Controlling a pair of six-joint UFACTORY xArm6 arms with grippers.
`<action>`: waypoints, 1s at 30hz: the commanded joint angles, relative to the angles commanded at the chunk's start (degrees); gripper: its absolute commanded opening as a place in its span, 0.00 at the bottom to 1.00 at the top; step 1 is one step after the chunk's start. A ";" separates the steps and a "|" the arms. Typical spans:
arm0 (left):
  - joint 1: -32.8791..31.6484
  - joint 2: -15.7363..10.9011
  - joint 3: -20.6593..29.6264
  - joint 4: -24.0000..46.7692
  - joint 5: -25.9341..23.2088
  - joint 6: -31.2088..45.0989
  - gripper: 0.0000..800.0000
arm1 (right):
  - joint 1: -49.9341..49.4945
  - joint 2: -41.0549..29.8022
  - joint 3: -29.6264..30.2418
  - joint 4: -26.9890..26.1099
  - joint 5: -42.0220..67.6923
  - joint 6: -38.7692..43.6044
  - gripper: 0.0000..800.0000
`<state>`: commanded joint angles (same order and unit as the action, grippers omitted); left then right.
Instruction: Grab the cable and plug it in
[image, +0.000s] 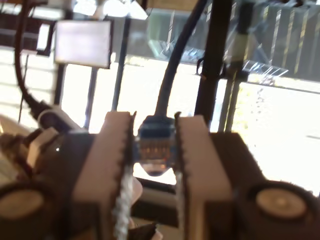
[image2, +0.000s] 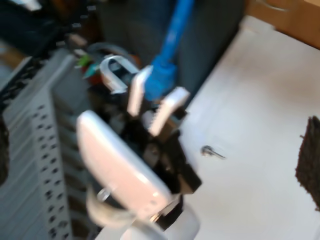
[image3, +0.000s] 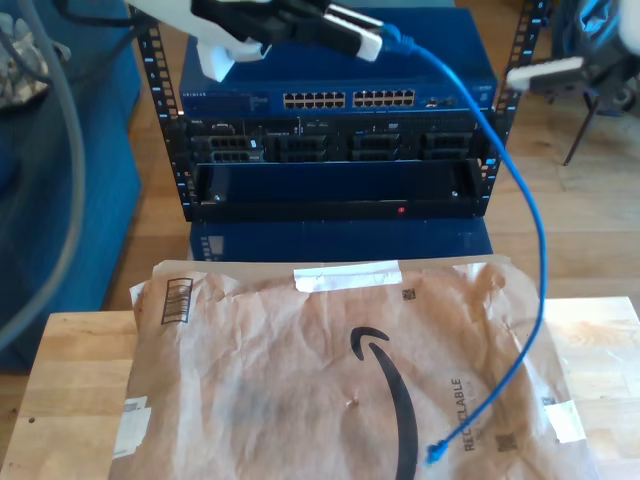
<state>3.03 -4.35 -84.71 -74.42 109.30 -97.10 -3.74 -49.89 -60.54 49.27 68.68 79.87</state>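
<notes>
The cable (image3: 525, 200) is a thin bright-blue cord. In the first wrist view its clip plug (image: 156, 142) sits between the white toothed fingers (image: 112, 150) of my first gripper (image: 156, 150), which is shut on it, contacts facing the camera. In the exterior view my first gripper (image3: 372, 42) holds that end high, just above the blue network switch (image3: 340, 85). The cord arcs down the exterior view's right to a loose plug (image3: 435, 455) on the brown paper. The second wrist view looks at my first gripper (image2: 154, 97) clamped on the blue plug (image2: 161, 80).
The switch's row of ports (image3: 350, 99) tops a black rack (image3: 330, 150). A brown paper mailer (image3: 300, 380) covers the wooden table (image3: 70, 380). Another arm's white part (image3: 545, 70) shows at the exterior view's upper right. A perforated rail (image2: 40, 135) lies near my first gripper.
</notes>
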 joint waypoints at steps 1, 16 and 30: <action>0.00 0.09 0.00 -0.44 0.79 -0.62 0.01 | 0.00 -0.62 0.26 0.09 -0.53 -0.35 1.00; 1.32 3.52 -0.35 -10.46 11.60 -13.10 0.03 | 0.79 -4.48 4.57 8.00 -6.42 -7.38 0.99; 2.99 5.01 -0.35 -11.08 11.25 -13.10 0.04 | 1.32 3.60 3.34 13.27 -13.63 -13.80 0.99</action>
<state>6.02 0.66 -85.07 -85.49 120.55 -110.20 -2.42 -46.29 -57.20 62.55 55.05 66.07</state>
